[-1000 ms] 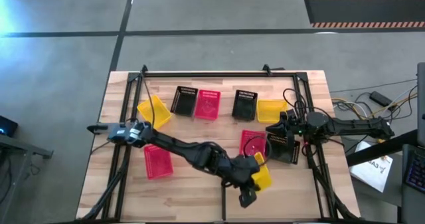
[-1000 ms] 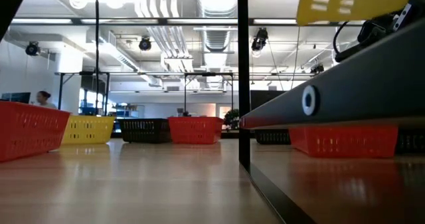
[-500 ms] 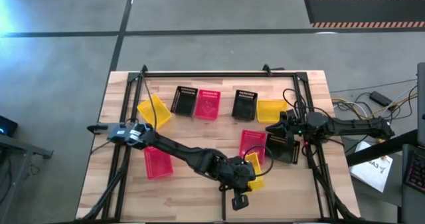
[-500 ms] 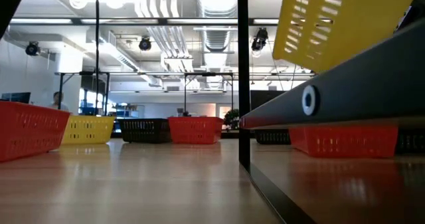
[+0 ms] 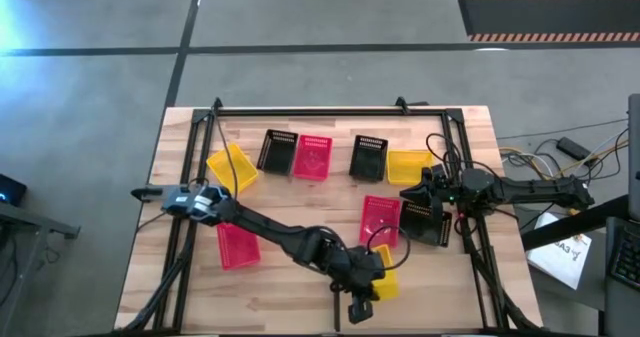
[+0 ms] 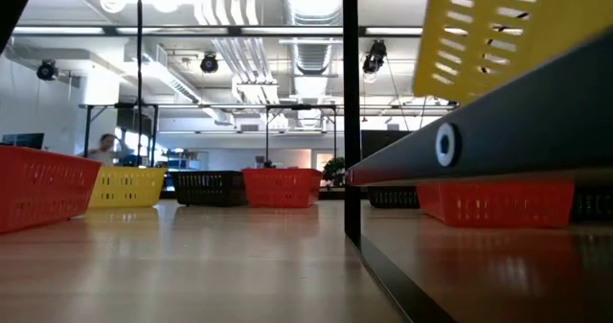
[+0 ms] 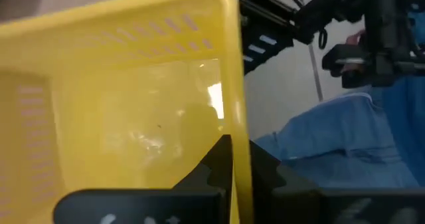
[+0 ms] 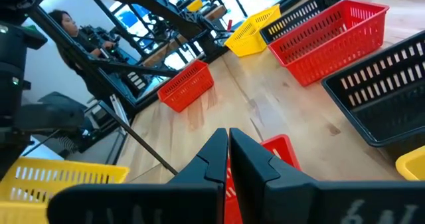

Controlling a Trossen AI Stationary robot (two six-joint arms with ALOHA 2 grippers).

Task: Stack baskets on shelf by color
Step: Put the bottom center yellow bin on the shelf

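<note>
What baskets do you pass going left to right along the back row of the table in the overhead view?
Yellow basket → black basket → red basket → second black basket → second yellow basket.

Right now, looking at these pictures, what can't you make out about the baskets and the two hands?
- Carried yellow basket: high view, the left hand and arm cover most of it.
- Black basket: high view, right hand covers part; whether it is held is unclear.
- Low view: frame rail hides the table behind it.
- Person: low view, blurred.
</note>
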